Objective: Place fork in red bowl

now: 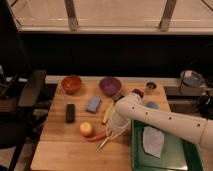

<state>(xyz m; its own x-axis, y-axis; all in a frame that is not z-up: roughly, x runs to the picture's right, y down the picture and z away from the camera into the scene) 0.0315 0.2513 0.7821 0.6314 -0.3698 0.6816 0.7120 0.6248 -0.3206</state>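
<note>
Fork (pixel 106 141) just beside pincer (pixel 115 131), nr chili (pixel 95 137)

My gripper (pixel 114 131) hung low over the wooden table (pixel 60 150), right at the upper end of the fork (pixel 107 141). The fork slanted just beside the red chili pepper (pixel 96 136). The red bowl (pixel 71 84) sat well apart by the far edge, near the purple bowl (pixel 109 85). A green tray (pixel 172 159) holding a white cloth (pixel 152 141) lay beside my arm.
</note>
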